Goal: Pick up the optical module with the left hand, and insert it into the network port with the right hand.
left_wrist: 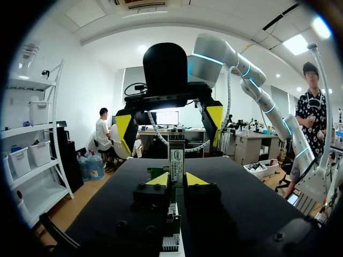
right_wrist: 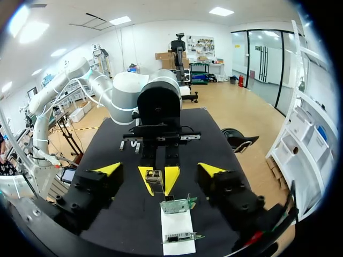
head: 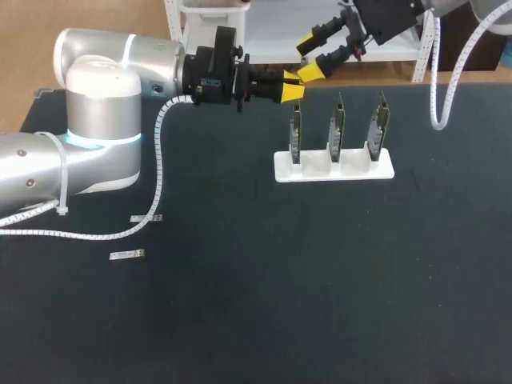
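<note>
The dark table (head: 320,280) carries a white stand (head: 334,166) with three green boards (head: 337,120) upright in it. Well apart from it, two small silver pieces (head: 146,218) lie flat.

Silver rounded arms (head: 96,96), cyan joint rings (head: 104,141), white coiled cables (head: 158,160), black yellow-tipped jaws.

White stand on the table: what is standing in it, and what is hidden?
Three green boards stand upright in a row in the white stand, apart from each other. Their lower edges sit inside it and cannot be seen.
</note>
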